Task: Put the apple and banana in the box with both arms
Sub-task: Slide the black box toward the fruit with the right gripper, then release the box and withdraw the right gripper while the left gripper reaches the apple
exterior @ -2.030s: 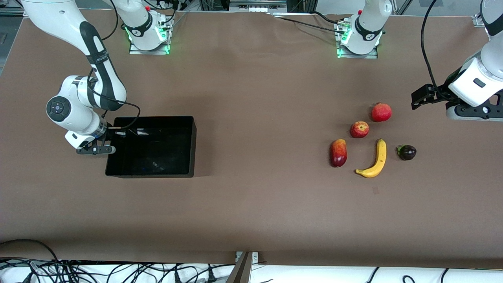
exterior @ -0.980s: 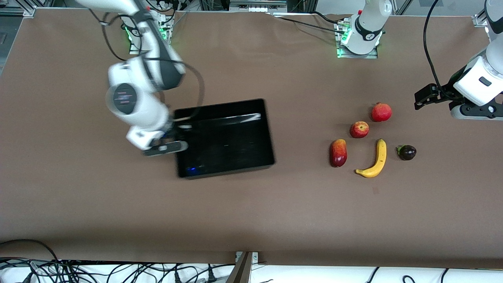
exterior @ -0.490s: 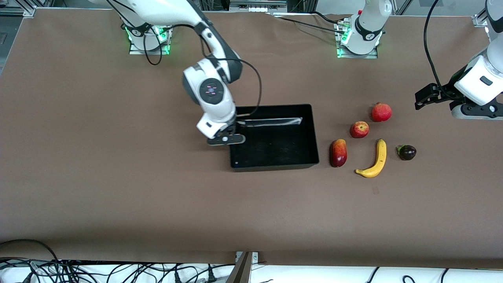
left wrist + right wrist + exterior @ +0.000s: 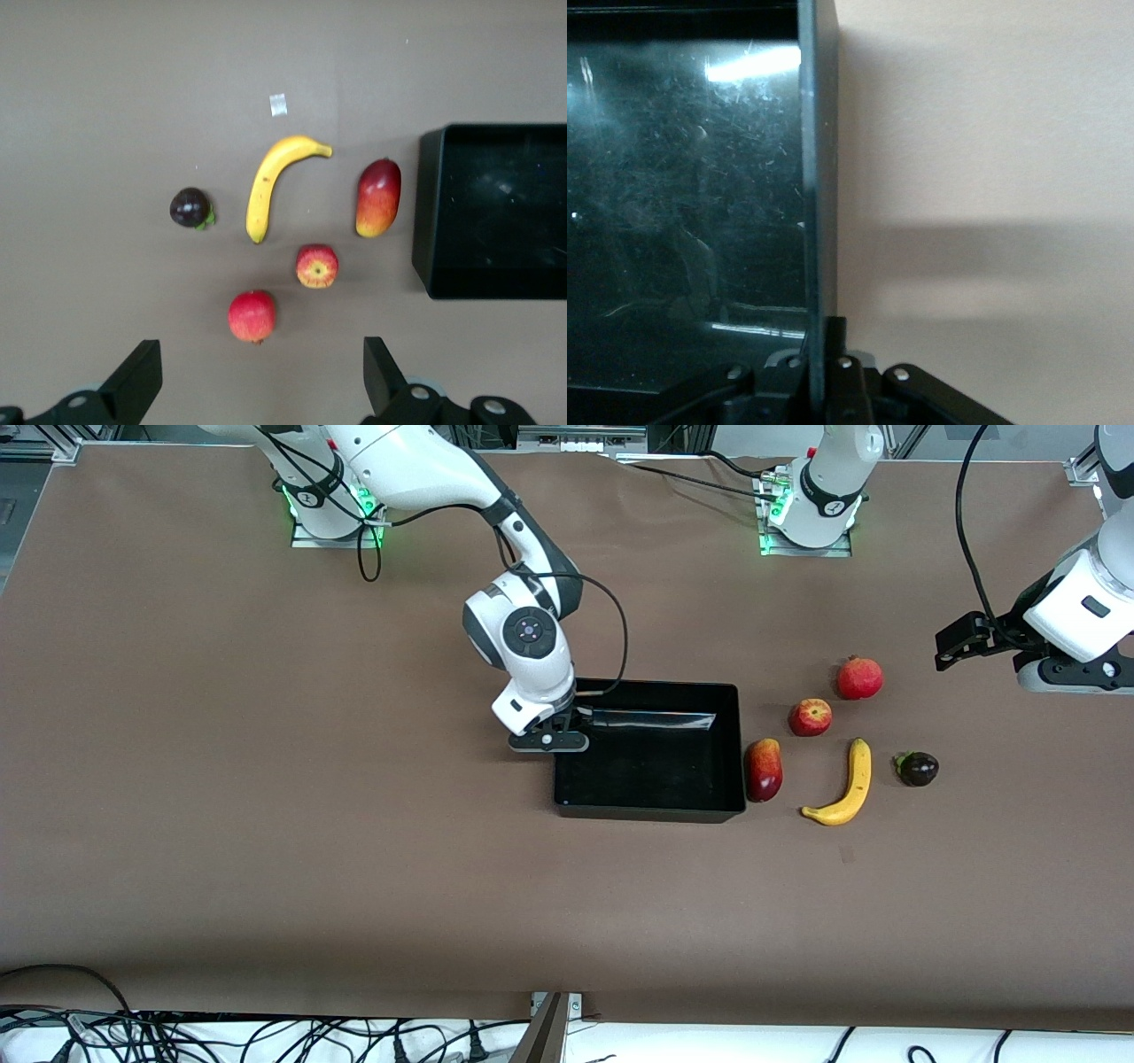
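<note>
The black box (image 4: pixel 647 812) stands mid-table, its end wall right beside the fruits. My right gripper (image 4: pixel 560 737) is shut on the box's wall at the end toward the right arm; the right wrist view shows that wall (image 4: pixel 818 177) running into the closed fingers of the right gripper (image 4: pixel 824 354). The apple (image 4: pixel 811 717) and the banana (image 4: pixel 846 784) lie on the table, also seen in the left wrist view as apple (image 4: pixel 316 266) and banana (image 4: pixel 270 181). My left gripper (image 4: pixel 946 646) hangs open and empty over bare table near the fruits, in its own view (image 4: pixel 257 381).
An elongated red-yellow fruit (image 4: pixel 763 770) lies against the box's end wall. A plain red round fruit (image 4: pixel 859 677) lies farther from the front camera than the apple. A dark purple fruit (image 4: pixel 918 768) lies beside the banana, toward the left arm's end.
My right gripper has dragged the box across the table toward the left arm's end, up to the elongated fruit. The left arm rose slightly early on, then stayed still.
</note>
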### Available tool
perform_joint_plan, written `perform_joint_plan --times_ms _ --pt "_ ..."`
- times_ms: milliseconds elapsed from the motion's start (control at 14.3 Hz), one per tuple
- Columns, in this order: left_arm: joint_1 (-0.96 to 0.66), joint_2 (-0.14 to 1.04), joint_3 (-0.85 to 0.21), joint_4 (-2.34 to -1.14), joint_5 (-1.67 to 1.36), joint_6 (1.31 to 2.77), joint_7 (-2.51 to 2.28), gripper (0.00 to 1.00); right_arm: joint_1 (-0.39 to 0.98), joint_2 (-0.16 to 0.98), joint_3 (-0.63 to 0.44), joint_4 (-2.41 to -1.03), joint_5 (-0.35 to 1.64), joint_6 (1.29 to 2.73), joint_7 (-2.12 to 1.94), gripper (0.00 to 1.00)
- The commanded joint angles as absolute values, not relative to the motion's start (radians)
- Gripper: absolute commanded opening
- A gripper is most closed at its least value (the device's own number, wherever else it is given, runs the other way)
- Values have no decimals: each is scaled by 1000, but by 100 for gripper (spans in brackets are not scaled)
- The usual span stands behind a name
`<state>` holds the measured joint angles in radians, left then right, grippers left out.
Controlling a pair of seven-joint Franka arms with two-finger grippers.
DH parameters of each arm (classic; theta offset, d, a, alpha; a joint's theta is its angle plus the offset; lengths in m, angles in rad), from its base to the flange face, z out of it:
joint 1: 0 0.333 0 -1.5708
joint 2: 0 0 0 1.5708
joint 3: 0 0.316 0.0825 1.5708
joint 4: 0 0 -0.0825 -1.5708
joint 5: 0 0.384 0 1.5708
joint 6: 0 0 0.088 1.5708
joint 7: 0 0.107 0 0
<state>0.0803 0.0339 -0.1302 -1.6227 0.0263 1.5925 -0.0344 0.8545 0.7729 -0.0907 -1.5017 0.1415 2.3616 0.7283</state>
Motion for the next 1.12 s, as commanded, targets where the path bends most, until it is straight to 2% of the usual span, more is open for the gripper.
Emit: perform_joint_plan --times_ms 0,70,140,210,420,700,1050 --pt "80 38 -130 -1611 6 1520 -12 100 867 793 -92 -1459 161 2364 747 38" --pt "75 41 -130 -1611 5 1502 -15 100 865 792 -94 -1459 160 2359 738 56" --pt "71 47 -132 -1611 5 1502 -23 100 858 787 -94 -1459 160 2353 733 83" --pt "68 54 -132 -1612 9 1508 -25 100 857 779 -97 -1457 161 2350 732 100" --pt "66 92 -132 -1615 6 1506 -12 100 841 741 -107 -1416 152 2265 730 100" --pt "39 159 -132 -1614 8 1502 -14 100 737 629 -189 -1283 158 1943 596 100" --pt "-6 261 -141 -1624 15 1500 9 100 543 399 -190 -1304 207 1697 427 100"
